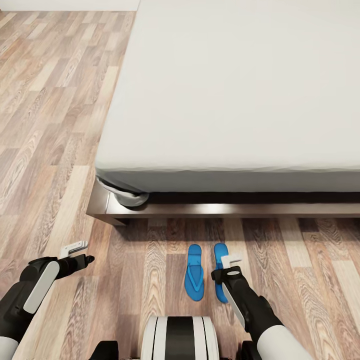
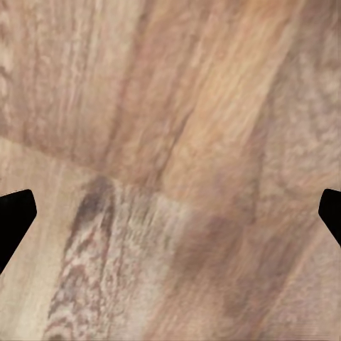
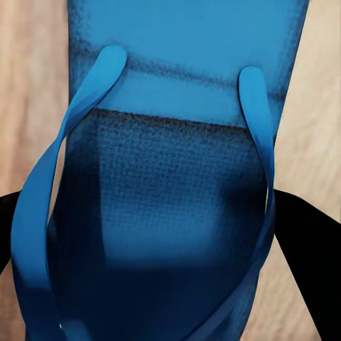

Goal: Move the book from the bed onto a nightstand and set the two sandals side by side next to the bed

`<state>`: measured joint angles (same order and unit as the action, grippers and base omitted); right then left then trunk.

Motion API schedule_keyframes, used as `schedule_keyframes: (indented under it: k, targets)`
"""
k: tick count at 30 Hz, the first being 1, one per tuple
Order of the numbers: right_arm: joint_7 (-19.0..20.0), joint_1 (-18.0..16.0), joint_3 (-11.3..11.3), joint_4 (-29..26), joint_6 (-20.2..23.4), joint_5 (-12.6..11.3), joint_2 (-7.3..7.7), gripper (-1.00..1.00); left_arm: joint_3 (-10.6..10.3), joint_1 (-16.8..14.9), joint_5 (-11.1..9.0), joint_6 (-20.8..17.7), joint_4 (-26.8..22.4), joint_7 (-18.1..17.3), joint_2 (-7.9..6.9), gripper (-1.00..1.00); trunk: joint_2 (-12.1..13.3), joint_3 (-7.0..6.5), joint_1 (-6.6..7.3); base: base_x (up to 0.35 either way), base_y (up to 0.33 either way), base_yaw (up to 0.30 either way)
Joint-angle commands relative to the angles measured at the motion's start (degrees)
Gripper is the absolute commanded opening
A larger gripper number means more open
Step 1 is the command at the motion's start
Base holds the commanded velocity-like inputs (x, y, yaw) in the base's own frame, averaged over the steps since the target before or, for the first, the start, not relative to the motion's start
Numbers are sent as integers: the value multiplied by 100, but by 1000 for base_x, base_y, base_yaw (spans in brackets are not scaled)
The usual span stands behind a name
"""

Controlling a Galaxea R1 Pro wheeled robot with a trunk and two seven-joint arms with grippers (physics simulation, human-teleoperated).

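Two bright blue sandals lie parallel on the wood floor just in front of the bed [image 1: 240, 100]. The left sandal [image 1: 194, 272] lies free. My right gripper [image 1: 226, 266] is down over the right sandal [image 1: 219, 250], and in the right wrist view its black fingers [image 3: 309, 249] press against both sides of that sandal [image 3: 177, 213], shut on it. My left gripper [image 1: 82, 253] hangs open over bare floor off to the left, with nothing between its fingertips [image 2: 14, 220]. The book and the nightstands are out of view.
The bed's dark wooden frame [image 1: 200, 210] runs across just beyond the sandals, with a grey bundle of sheet [image 1: 127, 196] at its corner. Open plank floor [image 1: 50, 125] stretches along the left. My base [image 1: 179, 337] sits right behind the sandals.
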<state>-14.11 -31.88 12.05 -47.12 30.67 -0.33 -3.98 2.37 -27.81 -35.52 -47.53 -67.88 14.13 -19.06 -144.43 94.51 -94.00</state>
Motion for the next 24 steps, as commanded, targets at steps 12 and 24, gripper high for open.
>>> schedule_keyframes:
  k: [12,24]
  targets:
    - [-30,-4,-26,-8,-205,-27,6,-100,1,-1,-60,-19,-6,46,-1,100,-6,70,-7,0,0,0]
    - [-30,-3,-30,-1,-317,-37,2,-100,4,-1,-62,-19,-6,48,-1,100,-6,70,-7,0,0,0]
